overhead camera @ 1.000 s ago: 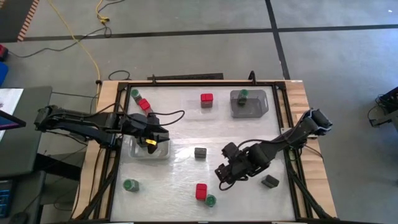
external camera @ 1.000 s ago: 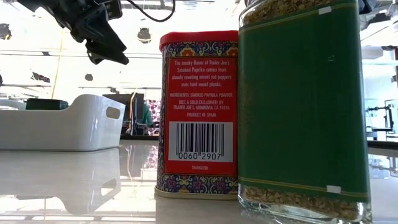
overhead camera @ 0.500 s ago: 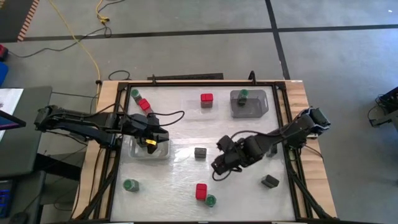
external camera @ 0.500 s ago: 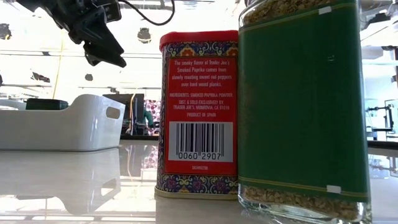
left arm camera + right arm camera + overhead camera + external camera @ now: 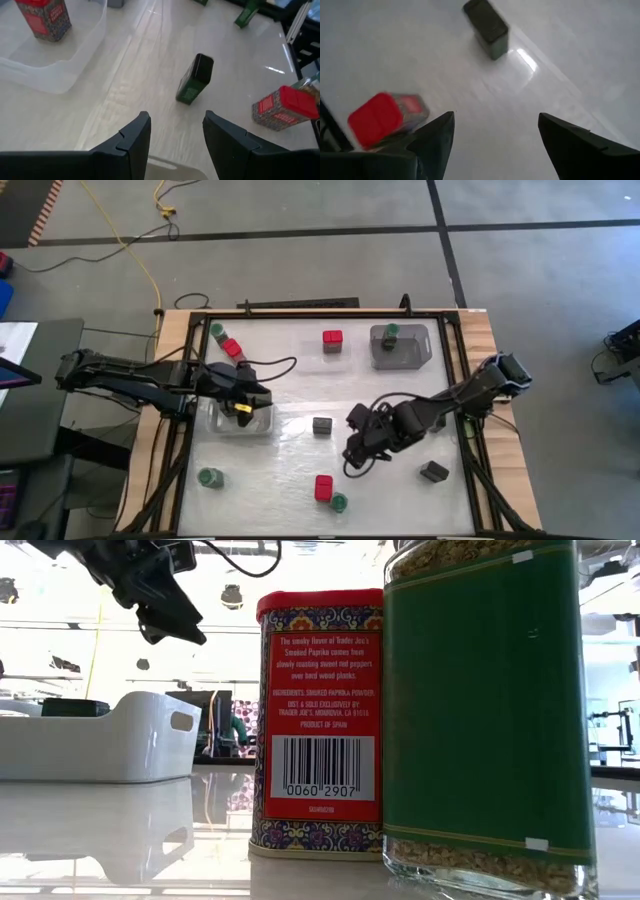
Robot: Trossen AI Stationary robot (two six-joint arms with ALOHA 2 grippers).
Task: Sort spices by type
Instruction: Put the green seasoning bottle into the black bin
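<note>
1. My right pincer (image 5: 349, 461) hangs over the middle of the counter (image 5: 290, 480), fingers spread apart and grasping nothing.
2. Past those spread fingers (image 5: 432, 142) my right wrist view shows a red-lidded spice tin (image 5: 382, 117) and, farther off, a dark boxy tin (image 5: 487, 27) standing on the pale surface.
3. From above, that dark tin (image 5: 322, 424) stands just beside my right pincer toward the centre, and the red tin (image 5: 323, 487) stands near the front edge, with a green-lidded jar (image 5: 339, 502) touching or just beside it.
4. My left pincer (image 5: 243, 404) hovers over a clear tray (image 5: 262, 425) on the left side of the counter, fingers parted and empty.
5. Between its parted fingers (image 5: 132, 142) my left wrist view shows a green-labelled dark tin (image 5: 195, 78) upright on bare counter, with another red-lidded tin (image 5: 285, 106) off to one side.
6. Other spices are scattered: a green jar (image 5: 217, 330) and red block (image 5: 232, 347) at the back left, a red block (image 5: 332, 340) at the back middle, a green jar (image 5: 210, 477) at the front left, and a dark tin (image 5: 434, 471) at the front right.
7. A grey tray (image 5: 418, 352) at the back right holds one green-lidded jar (image 5: 391, 333).
8. In the low view a red paprika tin (image 5: 318, 720) and a green-labelled jar (image 5: 485, 710) stand side by side up close, with a white bin (image 5: 120, 735) behind.
</note>
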